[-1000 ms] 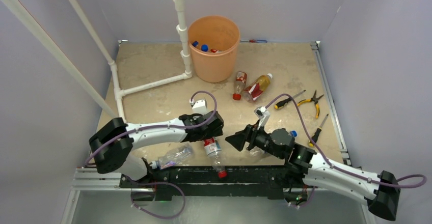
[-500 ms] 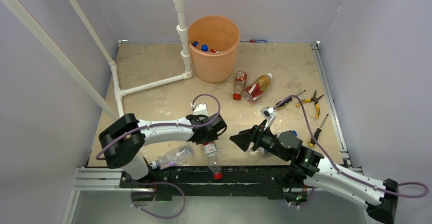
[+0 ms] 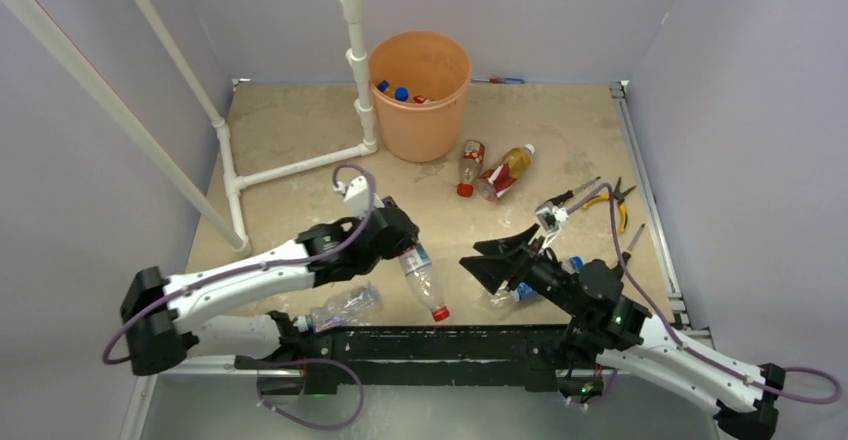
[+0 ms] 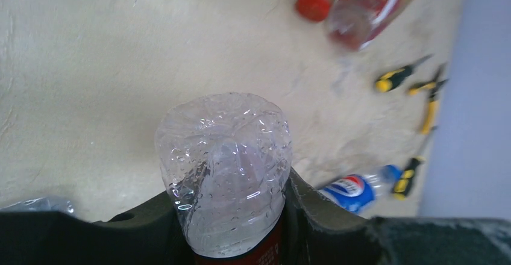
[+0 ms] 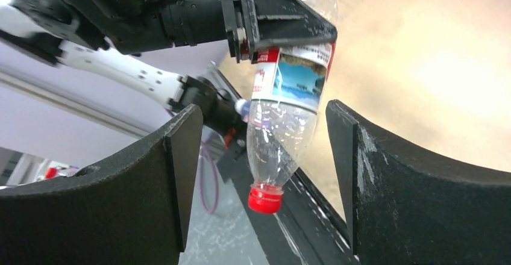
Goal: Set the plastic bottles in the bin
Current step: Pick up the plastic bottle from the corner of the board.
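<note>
The left gripper (image 3: pixel 402 250) pinches a red-capped bottle (image 3: pixel 424 282) by its base, above the table's (image 3: pixel 300 130) near edge. The right gripper (image 3: pixel 498 254) is spread wide; the bin (image 3: pixel 424 125) stands at the far edge.

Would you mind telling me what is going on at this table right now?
The left gripper is clamped on a red-capped bottle near its base, with the cap hanging downward. The right gripper stands open beside it, holding nothing. A few capped bottles sit in the orange bin, and a pair of bottles lies on the table just beside it.
</note>
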You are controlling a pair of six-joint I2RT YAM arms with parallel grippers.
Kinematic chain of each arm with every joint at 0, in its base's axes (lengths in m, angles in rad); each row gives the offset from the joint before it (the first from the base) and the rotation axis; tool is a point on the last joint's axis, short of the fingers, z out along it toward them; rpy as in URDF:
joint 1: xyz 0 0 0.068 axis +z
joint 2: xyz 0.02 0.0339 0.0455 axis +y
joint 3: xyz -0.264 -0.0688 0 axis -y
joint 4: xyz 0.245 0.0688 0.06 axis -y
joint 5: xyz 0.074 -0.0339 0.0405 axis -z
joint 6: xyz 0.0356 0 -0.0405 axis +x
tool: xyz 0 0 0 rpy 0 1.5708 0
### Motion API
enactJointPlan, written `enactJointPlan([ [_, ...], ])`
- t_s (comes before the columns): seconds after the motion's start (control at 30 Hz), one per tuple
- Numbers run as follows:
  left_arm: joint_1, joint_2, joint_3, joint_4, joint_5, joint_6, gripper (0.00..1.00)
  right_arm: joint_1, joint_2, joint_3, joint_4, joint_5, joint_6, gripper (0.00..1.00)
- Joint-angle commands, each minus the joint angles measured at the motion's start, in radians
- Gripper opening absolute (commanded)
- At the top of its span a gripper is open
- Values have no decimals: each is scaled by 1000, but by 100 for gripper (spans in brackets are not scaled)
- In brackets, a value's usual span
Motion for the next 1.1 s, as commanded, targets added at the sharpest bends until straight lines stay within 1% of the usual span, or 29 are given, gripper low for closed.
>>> enactJointPlan([
  [0.0, 0, -200, -33, 91, -196, -101, 23, 3, -35, -6, 245, -44, -23, 77],
  [0.07, 0, -307, -85, 167, -274, -139, 25, 3, -27, -31, 365, -48, -1, 77],
  [0.2, 0, -435, -134, 251, -401, -186, 27, 3, 18, -51, 536, -47, 24, 77],
  [0.3, 0, -487, -151, 301, -459, -201, 29, 3, 81, -60, 631, -33, 49, 77],
  [0.4, 0, -504, -165, 357, -486, -206, 31, 3, 158, -70, 722, 7, 98, 77],
  [0.47, 0, -505, -171, 378, -493, -218, 32, 3, 219, -70, 828, 3, 118, 78],
  [0.6, 0, -504, -163, 401, -496, -218, 32, 3, 365, 20, 843, -60, 111, 79],
  [0.67, 0, -506, -154, 402, -501, -216, 32, 3, 413, 38, 863, -83, 117, 78],
  [0.87, 0, -526, -139, 397, -515, -204, 32, 3, 469, 55, 869, -86, 140, 76],
  [1.07, 0, -547, -143, 389, -529, -206, 32, 5, 528, 82, 870, -112, 163, 68],
])
